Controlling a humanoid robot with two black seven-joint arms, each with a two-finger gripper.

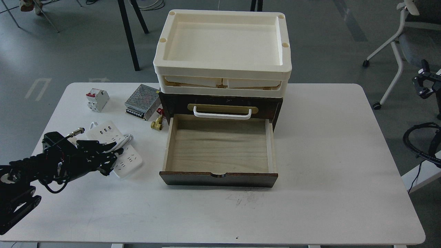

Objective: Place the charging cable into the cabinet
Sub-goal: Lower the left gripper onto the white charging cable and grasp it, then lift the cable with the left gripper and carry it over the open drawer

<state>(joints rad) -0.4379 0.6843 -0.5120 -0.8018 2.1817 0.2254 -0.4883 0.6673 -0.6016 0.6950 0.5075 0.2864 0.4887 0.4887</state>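
The charging cable [130,160], a white power strip with its cord coiled round the middle, lies tilted on the white table [327,155], left of the cabinet. My left gripper [102,154] reaches in from the left, its fingers closed across the strip's middle, over the cord. The cabinet [220,102] is a dark brown chest with a white handle and a cream tray top [220,70]. Its pale wood-lined drawer [218,148] is pulled out and holds nothing. My right gripper [424,82] hangs off the table's right edge, small and dark.
A metal mesh power supply box [142,101], a white circuit breaker [97,99] and a brass valve [157,123] sit behind the strip. An office chair [406,41] and black cables stand at the right, off the table.
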